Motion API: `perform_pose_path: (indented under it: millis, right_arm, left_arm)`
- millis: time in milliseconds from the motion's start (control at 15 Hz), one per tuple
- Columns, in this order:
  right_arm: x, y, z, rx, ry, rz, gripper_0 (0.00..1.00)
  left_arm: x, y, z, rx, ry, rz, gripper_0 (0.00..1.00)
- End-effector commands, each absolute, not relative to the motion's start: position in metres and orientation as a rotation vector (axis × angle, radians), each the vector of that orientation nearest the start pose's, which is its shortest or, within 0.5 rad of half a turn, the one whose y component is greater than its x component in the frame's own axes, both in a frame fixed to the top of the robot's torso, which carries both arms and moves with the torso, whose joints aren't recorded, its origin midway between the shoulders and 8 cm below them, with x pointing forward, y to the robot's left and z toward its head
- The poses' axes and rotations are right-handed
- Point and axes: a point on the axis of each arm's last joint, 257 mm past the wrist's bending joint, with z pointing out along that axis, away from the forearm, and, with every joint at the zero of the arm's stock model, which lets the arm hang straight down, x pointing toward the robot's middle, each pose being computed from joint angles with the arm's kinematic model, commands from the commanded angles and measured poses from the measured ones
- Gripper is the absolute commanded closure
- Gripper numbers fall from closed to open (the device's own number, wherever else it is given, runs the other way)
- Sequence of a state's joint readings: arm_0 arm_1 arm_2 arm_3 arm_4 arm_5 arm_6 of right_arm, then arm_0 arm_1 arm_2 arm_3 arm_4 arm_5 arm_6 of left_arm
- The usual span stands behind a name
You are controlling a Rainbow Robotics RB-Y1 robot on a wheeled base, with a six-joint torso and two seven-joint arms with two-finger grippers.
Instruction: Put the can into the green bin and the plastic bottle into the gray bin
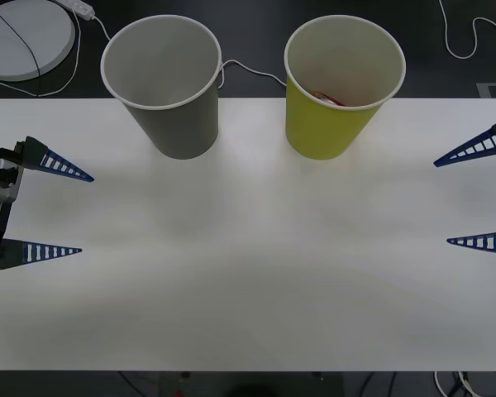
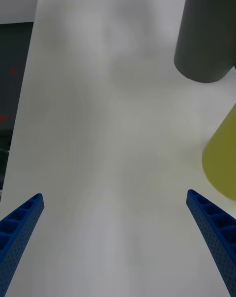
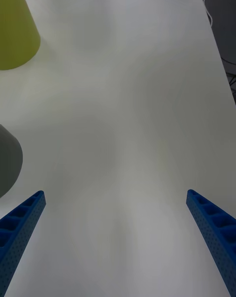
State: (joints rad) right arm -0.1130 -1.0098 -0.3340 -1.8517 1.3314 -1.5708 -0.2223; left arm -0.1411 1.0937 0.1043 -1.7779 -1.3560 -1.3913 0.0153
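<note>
Standing: two bins — gray bin (image 1: 167, 91) | green bin (image 1: 341, 89), perhaps can (image 1: 329, 98) inside | left hand (image 1: 64, 212), right hand (image 1: 473, 199) wide

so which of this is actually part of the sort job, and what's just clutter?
Job:
- green bin, with something red inside, likely the can
- gray bin
- left gripper and right gripper, both open at the table edges

Clutter:
- white round disc
- white cables behind the table

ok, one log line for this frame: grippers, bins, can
left gripper open, table's left edge | right gripper open, right edge | can in green bin | gray bin upright
</note>
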Motion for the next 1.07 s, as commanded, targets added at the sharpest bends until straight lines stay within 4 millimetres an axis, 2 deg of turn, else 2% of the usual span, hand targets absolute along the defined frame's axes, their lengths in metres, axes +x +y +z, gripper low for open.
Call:
perform_pose_path:
  millis: [67, 600, 1067]
  right_arm:
    - [0.356, -0.280, -0.118, -1.695, 1.552, 0.349, 0.00]
    - [0.354, -0.279, -0.145, -1.640, 1.556, 0.334, 0.00]
    - [0.355, -0.277, -0.149, -1.635, 1.550, 0.327, 0.00]
  left_arm:
    - [0.382, 0.275, -0.148, 1.836, 1.464, -0.253, 0.00]
    - [0.382, 0.275, -0.148, 1.836, 1.464, -0.253, 0.00]
    - [0.382, 0.275, -0.148, 1.836, 1.464, -0.253, 0.00]
